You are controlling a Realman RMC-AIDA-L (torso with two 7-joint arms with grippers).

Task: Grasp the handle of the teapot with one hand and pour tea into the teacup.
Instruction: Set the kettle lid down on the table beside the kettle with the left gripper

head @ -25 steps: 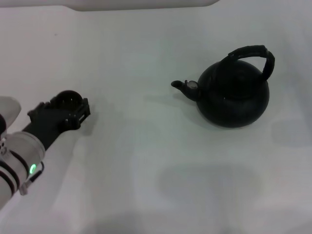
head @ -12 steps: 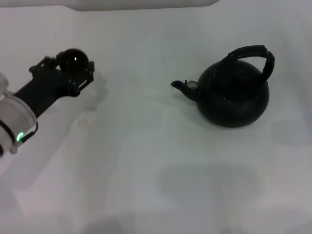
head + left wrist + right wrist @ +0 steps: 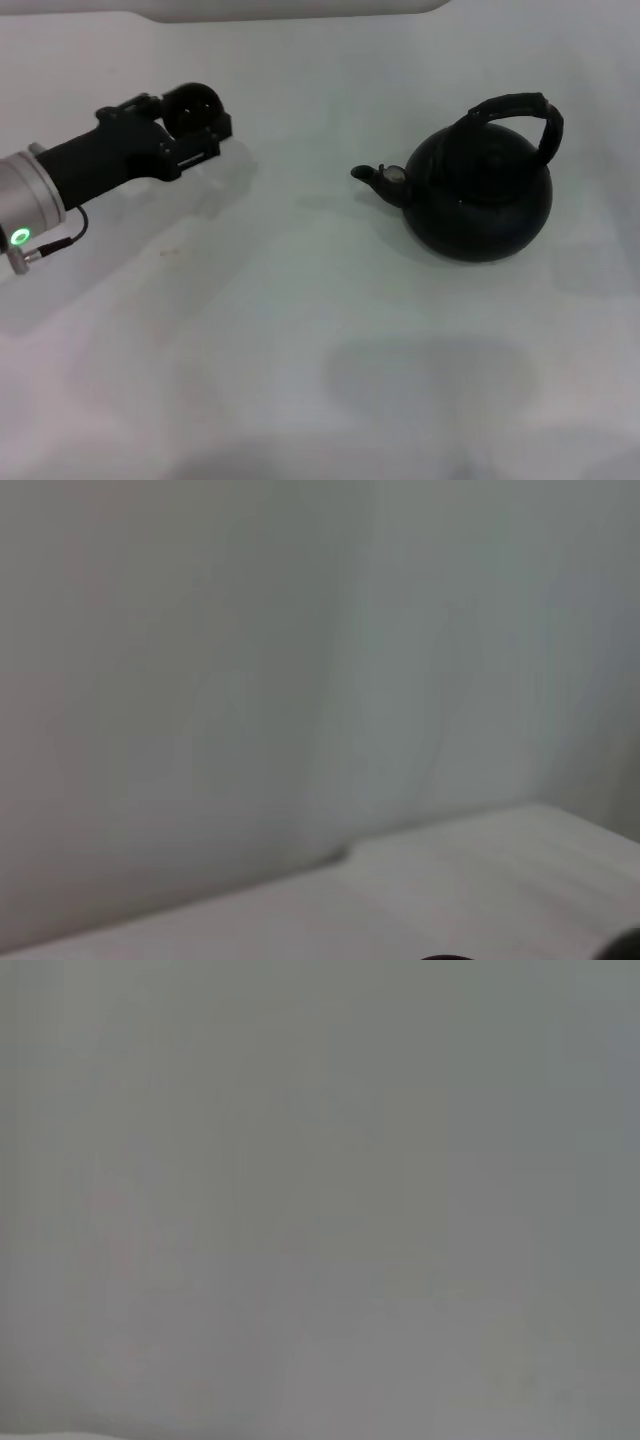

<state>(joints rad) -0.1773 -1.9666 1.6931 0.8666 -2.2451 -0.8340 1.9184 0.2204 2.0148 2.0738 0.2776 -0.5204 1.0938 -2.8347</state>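
Over on the left of the white counter, my left tool, shut around the tiny round dark teacup, has carried it up and nearer the big round black teapot, ready for pouring.

Left pincer raised, extended forward; right arm unseen.

The head view looks forward and down from above onto the white table, taking in the teapot at right and the left gripper at left. The left wrist view faces pale surfaces close up (a seam crosses it); the right wrist view shows only featureless grey, sharing nothing recognisable.
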